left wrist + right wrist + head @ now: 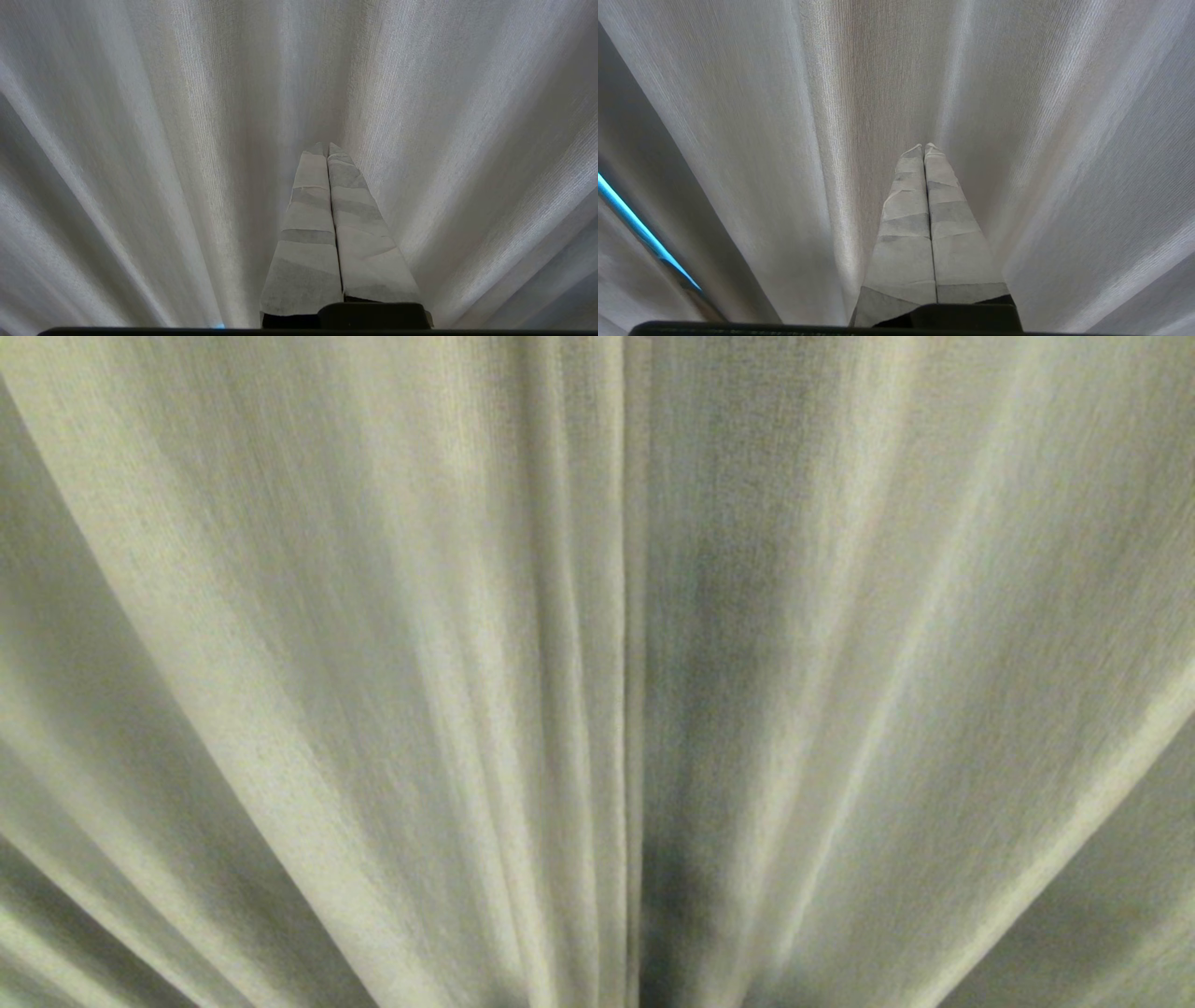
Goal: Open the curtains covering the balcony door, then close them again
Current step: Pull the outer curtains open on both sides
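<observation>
While the curtains (373, 663) are hanging fully drawn, their meeting seam (635, 616) directly ahead, the left gripper (327, 145) and right gripper (923, 145) are pointing at them pinched together and empty, awaiting the opening step: spreading fingers to grasp an edge.

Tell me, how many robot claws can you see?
2. The left claw points at the curtains in its own wrist view, the right claw likewise in its own. Both are shut. Neither shows in the head view.
</observation>
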{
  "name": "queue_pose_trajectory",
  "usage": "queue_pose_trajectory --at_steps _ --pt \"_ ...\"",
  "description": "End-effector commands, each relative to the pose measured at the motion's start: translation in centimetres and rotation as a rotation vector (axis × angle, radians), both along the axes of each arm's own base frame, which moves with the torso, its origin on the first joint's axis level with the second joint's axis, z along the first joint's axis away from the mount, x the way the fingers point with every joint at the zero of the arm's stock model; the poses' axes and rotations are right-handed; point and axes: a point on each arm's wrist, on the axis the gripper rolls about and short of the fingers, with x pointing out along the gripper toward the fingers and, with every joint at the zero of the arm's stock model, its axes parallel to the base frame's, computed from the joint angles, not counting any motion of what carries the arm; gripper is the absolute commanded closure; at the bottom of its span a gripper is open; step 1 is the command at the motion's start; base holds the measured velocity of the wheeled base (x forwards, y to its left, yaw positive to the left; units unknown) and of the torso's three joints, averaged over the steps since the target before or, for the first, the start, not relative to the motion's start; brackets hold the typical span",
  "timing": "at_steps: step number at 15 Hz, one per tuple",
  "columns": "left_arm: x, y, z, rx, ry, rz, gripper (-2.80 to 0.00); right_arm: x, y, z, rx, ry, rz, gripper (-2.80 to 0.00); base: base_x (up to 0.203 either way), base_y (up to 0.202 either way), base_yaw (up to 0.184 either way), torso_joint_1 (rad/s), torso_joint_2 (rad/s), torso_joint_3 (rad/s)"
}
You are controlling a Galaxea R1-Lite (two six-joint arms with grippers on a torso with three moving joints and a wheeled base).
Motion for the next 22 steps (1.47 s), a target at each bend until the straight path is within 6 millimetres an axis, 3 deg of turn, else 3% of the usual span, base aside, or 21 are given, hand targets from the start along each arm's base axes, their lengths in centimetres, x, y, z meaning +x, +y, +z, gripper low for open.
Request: queue_pose_trajectory --at_steps 1,15,18,22 --pt "0.0 0.0 0.0 -0.001 0.001 0.0 0.0 0.0 0.0 0.0 -0.004 0.0 0.001 0.0 0.0 0.0 0.0 0.0 0.0 0.0" --pt "0.0 0.0 0.0 -0.001 0.001 0.0 0.0 0.0 0.0 0.2 -0.009 -0.012 0.007 0.0 0.0 0.0 0.0 0.0 0.0 0.0" --pt "0.0 0.0 0.0 -0.001 0.0 0.0 0.0 -0.2 0.2 2.1 -0.031 -0.041 0.08 0.0 0.0 0.0 0.0 0.0 0.0 0.0" --pt "0.0 0.0 0.0 -0.001 0.001 0.0 0.0 0.9 0.3 8.2 -0.036 -0.068 0.161 0.0 0.0 0.0 0.0 0.0 0.0 0.0"
